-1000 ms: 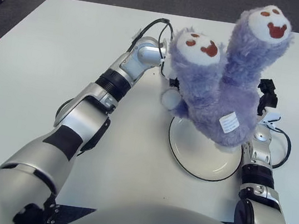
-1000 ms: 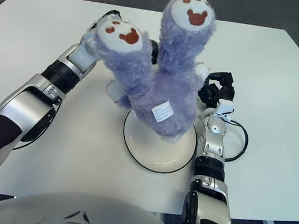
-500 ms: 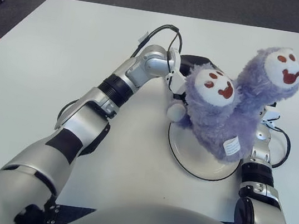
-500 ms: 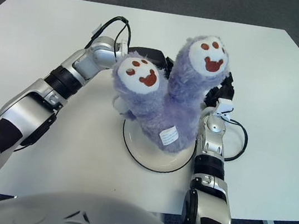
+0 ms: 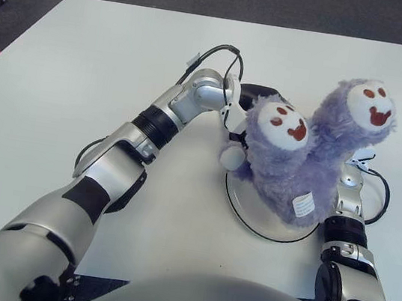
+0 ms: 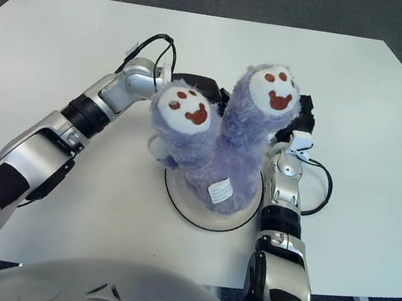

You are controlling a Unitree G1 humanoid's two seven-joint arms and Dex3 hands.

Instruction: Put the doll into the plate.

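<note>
A fluffy purple doll (image 5: 288, 175) stands upside down, its two white-soled feet with red faces pointing up. Its lower end sits on the white, dark-rimmed plate (image 5: 250, 217) in the middle of the table. My left hand (image 5: 243, 102) reaches in from the left and holds the doll's back, its fingers mostly hidden by the fur. My right hand (image 6: 301, 122) presses against the doll's right leg from the right side, partly covered by it.
The white table (image 5: 78, 64) ends at a dark floor at the back and left. A black cable (image 5: 384, 199) loops beside my right wrist, and another (image 5: 217, 51) arcs over my left wrist.
The doll has come down from well above the plate and now sits on it. My left hand came down with it and has stayed against it.
</note>
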